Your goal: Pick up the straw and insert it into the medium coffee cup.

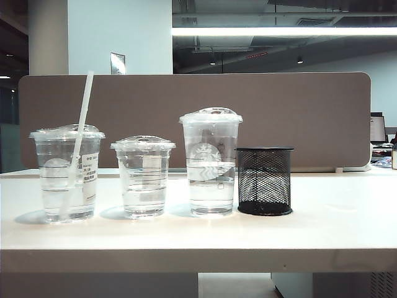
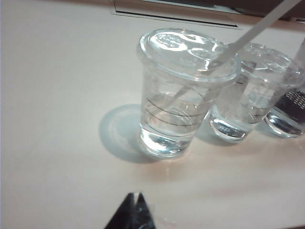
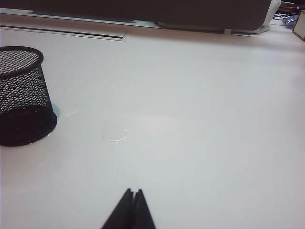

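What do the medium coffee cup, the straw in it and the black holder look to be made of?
Medium coffee cup: clear glossy plastic, apparently; you see through it. Straw: matte white, plastic or paper, can't tell. Black holder: dark wire mesh, likely metal. Left gripper and right gripper are shut, away from them.

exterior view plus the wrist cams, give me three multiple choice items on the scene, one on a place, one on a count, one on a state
1. Where is the straw?
A. in the medium coffee cup
B. in the mesh holder
C. flat on the table

2. How many clear lidded cups stand on the table?
A. two
B. three
C. four

3. How do the left gripper and right gripper stand?
A. both shut, holding nothing
B. both wide open
C. left clamped on the straw

Answers:
1 A, the straw slants through that cup's lid.
2 B, three stand in a row left of the holder.
3 A, each wrist view shows fingertips together, low over bare table.
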Robot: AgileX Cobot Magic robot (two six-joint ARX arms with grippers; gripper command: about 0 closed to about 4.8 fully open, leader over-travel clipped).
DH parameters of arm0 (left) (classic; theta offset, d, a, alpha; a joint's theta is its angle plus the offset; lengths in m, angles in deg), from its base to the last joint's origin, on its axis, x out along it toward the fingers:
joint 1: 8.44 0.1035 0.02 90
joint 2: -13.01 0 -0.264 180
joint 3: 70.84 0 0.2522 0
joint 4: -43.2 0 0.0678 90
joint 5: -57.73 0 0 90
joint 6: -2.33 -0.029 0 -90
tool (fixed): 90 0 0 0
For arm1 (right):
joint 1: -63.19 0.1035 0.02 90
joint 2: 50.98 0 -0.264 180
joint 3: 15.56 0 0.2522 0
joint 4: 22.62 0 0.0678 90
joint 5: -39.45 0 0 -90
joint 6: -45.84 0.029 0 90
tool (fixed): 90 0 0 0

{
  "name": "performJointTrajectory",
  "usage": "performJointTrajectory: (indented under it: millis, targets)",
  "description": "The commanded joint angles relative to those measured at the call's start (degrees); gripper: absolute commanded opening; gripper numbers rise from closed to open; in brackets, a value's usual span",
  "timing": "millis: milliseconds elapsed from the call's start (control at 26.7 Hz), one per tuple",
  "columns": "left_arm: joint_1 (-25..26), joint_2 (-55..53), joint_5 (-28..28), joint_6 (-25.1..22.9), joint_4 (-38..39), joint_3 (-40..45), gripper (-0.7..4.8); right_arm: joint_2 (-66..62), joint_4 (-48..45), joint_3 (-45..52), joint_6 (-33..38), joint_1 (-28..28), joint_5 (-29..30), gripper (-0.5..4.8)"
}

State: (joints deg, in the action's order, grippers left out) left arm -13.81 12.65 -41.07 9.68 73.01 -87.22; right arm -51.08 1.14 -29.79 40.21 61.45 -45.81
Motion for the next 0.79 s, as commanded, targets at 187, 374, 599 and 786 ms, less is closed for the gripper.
performJointTrajectory:
  millis: [187,374,599,786]
  targets:
    - [4.98,-0.04,1.16,-0.24,-3.17,1.01,-0.03,0.00,-0.79,0.42,-0.22,-0.02,-0.13,-0.05]
    - [4.94,-0.04,7.45,-2.03,-5.70,2.12,-0.03,0.00,-0.79,0.42,-0.22,-0.02,-0.11,-0.05]
    - [4.92,-0.04,8.79,-2.01,-5.42,2.10,-0.03,0.02,-0.79,0.42,-0.24,0.00,-0.11,-0.05]
    - [4.92,-0.04,8.79,-2.01,-5.44,2.10,-0.03,0.02,-0.79,0.42,-0.22,0.00,-0.11,-0.05]
